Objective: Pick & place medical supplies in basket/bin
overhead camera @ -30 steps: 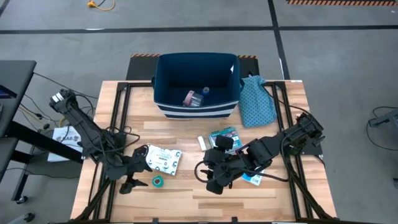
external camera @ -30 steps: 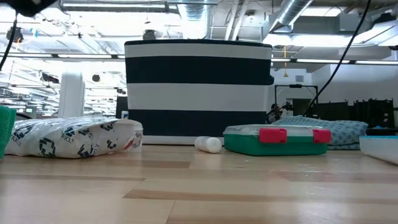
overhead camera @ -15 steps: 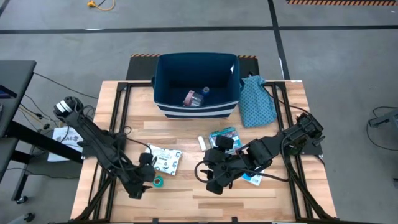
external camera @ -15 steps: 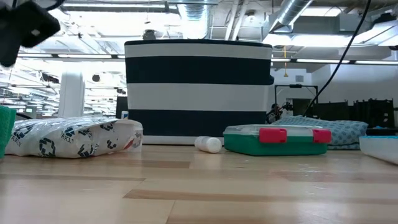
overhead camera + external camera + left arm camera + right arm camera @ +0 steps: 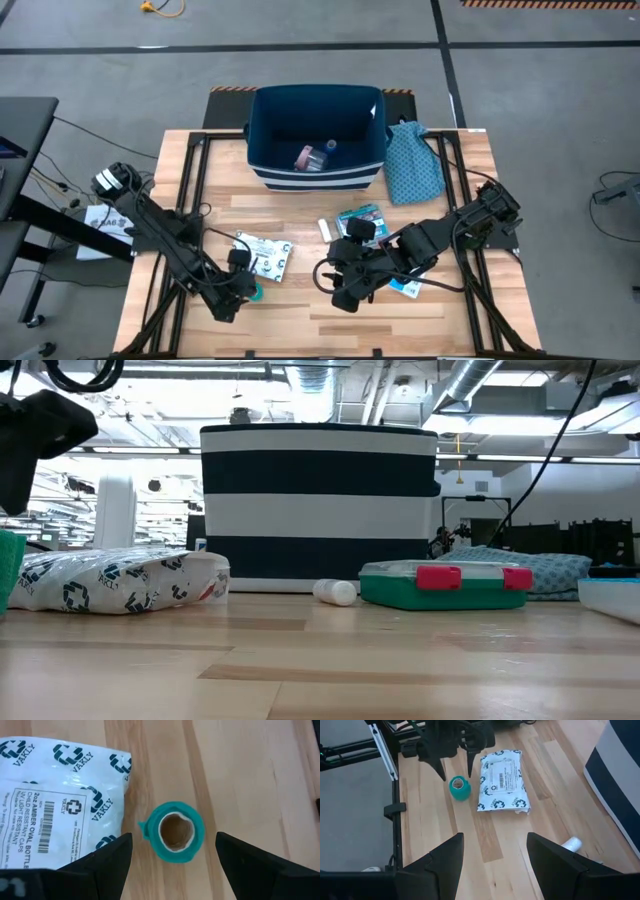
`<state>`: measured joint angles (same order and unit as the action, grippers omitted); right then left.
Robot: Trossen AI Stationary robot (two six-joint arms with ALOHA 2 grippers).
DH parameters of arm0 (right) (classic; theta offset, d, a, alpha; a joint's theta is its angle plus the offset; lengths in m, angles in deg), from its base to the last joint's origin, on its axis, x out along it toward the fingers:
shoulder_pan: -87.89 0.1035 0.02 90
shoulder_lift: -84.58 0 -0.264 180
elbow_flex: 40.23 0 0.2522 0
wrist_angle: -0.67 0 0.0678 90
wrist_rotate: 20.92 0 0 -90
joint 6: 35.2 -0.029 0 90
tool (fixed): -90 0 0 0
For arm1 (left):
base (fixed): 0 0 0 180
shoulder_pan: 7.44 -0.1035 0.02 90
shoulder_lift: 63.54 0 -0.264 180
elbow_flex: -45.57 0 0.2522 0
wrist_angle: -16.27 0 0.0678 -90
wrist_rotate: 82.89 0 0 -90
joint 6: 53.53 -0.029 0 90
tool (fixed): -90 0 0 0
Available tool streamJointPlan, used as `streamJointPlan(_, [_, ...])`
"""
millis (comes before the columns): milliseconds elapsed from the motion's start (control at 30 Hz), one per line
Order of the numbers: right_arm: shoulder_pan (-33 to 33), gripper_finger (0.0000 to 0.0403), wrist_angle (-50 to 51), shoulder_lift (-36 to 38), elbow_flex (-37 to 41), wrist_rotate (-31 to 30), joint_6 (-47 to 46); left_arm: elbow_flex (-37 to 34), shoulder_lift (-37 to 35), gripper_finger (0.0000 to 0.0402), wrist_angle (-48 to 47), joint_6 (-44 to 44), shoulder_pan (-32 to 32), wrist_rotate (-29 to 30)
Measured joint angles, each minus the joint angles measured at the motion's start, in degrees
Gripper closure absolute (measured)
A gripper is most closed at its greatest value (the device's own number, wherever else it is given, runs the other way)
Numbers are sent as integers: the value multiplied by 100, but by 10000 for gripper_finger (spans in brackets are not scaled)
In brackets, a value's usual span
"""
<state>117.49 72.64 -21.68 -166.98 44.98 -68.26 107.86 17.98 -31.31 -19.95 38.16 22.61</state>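
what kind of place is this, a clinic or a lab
Probably a robotics lab or workshop, not a clinic: bare concrete floor, exposed ceiling ducts, and a wooden table on a metal frame.

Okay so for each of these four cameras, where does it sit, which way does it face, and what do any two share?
High view: overhead, straight down on table, navy bin, both arms.
Low view: tabletop height, level toward the bin; dark arm part at upper left.
Left wrist view: above the green roll beside the white packet, between open left gripper fingers.
Right wrist view: across the table past open right gripper fingers.
Shared: both wrist views show roll and packet.
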Motion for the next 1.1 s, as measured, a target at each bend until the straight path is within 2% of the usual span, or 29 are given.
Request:
streamJointPlan(500, [0, 194, 0, 0, -2, 0, 2, 2, 25, 126, 30, -26, 0, -131])
streamJointPlan(733, [0, 194, 0, 0, -2, 0, 0, 4, 376, 126, 83, -28, 0, -267])
streamJointPlan(1100, [2, 194, 0, 0, -2, 2, 0, 4, 629, 126, 197, -50, 0, -121])
